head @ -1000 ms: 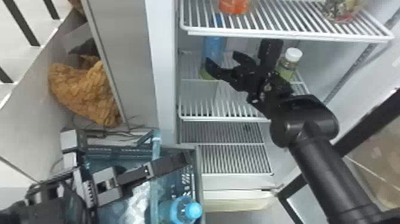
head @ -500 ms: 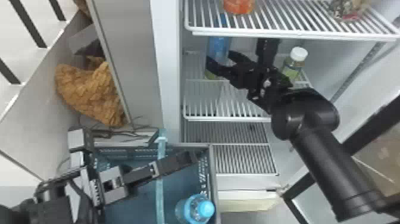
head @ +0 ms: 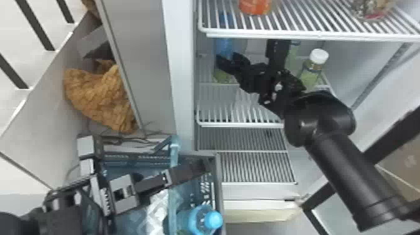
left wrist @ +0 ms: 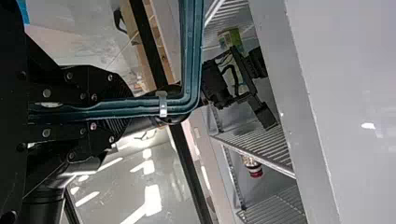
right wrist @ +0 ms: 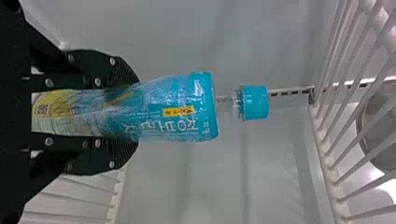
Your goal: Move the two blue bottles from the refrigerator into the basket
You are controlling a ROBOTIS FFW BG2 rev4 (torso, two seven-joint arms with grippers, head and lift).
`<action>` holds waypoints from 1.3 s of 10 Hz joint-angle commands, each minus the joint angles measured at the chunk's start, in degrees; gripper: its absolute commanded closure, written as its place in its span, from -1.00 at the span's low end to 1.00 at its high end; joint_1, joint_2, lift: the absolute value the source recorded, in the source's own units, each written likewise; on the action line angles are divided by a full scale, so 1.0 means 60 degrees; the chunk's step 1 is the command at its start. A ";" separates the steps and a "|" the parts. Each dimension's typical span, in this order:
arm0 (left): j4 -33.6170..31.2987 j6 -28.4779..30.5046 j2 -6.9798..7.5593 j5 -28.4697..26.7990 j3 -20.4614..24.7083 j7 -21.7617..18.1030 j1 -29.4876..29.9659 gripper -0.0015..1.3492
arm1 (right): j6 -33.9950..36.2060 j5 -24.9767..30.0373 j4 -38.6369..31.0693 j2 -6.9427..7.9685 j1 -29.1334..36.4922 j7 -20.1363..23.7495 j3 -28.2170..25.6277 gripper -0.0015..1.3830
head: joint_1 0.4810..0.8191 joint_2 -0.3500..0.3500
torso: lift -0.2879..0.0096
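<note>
The right gripper [right wrist: 133,112], the farther, is clamping the upright blue bottle [right wrist: 163,112] inside the refrigerator [head: 182,103], with the basket [head: 219,178] lying below and leftward, already containing the other blue bottle [head: 200,220], while the left gripper [left wrist: 123,111] is gripping the basket's handle [left wrist: 191,56].

My right arm [head: 353,175]: black, with a smooth cylindrical segment and a rounded joint housing [head: 320,118]; its pincer [head: 227,58], also black, bears round silvery screws [right wrist: 112,61] and finely ridged pads [right wrist: 125,73]. My left arm [head: 62,218]: black, fitted with angular grey blocks [head: 125,200].
</note>
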 commanded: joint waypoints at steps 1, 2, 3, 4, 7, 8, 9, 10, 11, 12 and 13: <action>0.0001 0.0000 0.0011 0.0014 0.0014 -0.0001 0.0023 0.78 | -0.0108 0.0048 -0.0051 0.0002 0.0111 -0.0004 -0.0091 0.60 | 0.27 -0.15 | -0.54; 0.0001 0.0000 0.0026 0.0014 0.0014 -0.0001 0.0023 0.78 | -0.0225 0.0124 -0.0215 -0.0013 0.0252 0.0011 -0.0129 0.60 | 0.27 -0.15 | -0.54; 0.0001 0.0000 0.0026 0.0014 0.0014 -0.0001 0.0046 0.78 | -0.0225 0.0162 -0.0637 -0.0042 0.0533 0.0011 -0.0205 0.60 | 0.27 -0.15 | -0.54; 0.0001 0.0000 0.0026 0.0014 0.0014 -0.0001 0.0046 0.78 | -0.0178 0.0258 -0.1106 -0.0071 0.0838 0.0025 -0.0281 0.60 | 0.27 -0.15 | -0.54; 0.0001 -0.0023 0.0026 0.0052 -0.0005 -0.0001 0.0046 0.78 | 0.0314 0.0181 -0.3168 -0.0247 0.2291 0.0040 -0.0605 0.61 | 0.27 -0.13 | -0.54; 0.0001 -0.0023 0.0026 0.0052 -0.0024 -0.0001 0.0046 0.78 | 0.0432 0.0162 -0.3824 -0.0306 0.2783 0.0055 -0.0719 0.61 | 0.27 -0.11 | -0.54; 0.0001 -0.0047 0.0026 0.0071 -0.0024 -0.0001 0.0046 0.78 | 0.0713 0.0162 -0.4527 -0.0335 0.3299 0.0055 -0.0891 0.61 | 0.27 -0.11 | -0.54; 0.0001 -0.0070 0.0026 0.0090 -0.0043 -0.0001 0.0046 0.78 | 0.1041 0.0181 -0.5184 -0.0379 0.3767 0.0055 -0.1062 0.61 | 0.27 -0.11 | -0.54; 0.0001 -0.0070 0.0026 0.0090 -0.0043 -0.0001 0.0046 0.78 | 0.1205 0.0162 -0.5770 -0.0379 0.4283 0.0055 -0.1291 0.61 | 0.27 -0.11 | -0.54; 0.0001 -0.0070 0.0026 0.0090 -0.0043 -0.0001 0.0070 0.78 | 0.1439 0.0143 -0.6402 -0.0379 0.4752 0.0055 -0.1462 0.61 | 0.27 -0.12 | -0.54; 0.0001 -0.0070 0.0026 0.0090 -0.0063 -0.0001 0.0070 0.78 | 0.1580 0.0143 -0.6965 -0.0379 0.5220 0.0069 -0.1595 0.61 | 0.27 -0.13 | -0.54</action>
